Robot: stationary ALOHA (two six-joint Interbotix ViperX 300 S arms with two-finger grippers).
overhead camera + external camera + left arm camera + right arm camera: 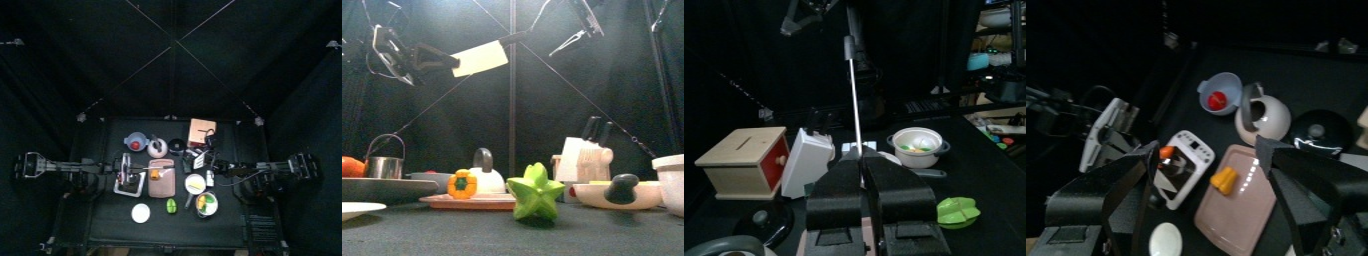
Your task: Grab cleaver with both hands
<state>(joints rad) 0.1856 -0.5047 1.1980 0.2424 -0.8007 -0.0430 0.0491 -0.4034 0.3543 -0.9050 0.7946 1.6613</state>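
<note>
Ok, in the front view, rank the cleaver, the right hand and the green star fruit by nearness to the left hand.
1. Cleaver, held raised in the left hand.
2. Right hand, open, upper right.
3. Green star fruit, low in front.

Pale cleaver (481, 59); green starfruit (536, 194) (yellow-edged).

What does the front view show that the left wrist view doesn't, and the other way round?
Only the front view shows the wide pale side of the cleaver and the small yellow pepper on the table. Only the left wrist view shows the wooden box with a red front, and the blade edge-on, like a thin line, rising from the shut fingers of the left gripper. Both show the cleaver held high, the white knife block, and the right gripper open up high, apart from the blade.
</note>
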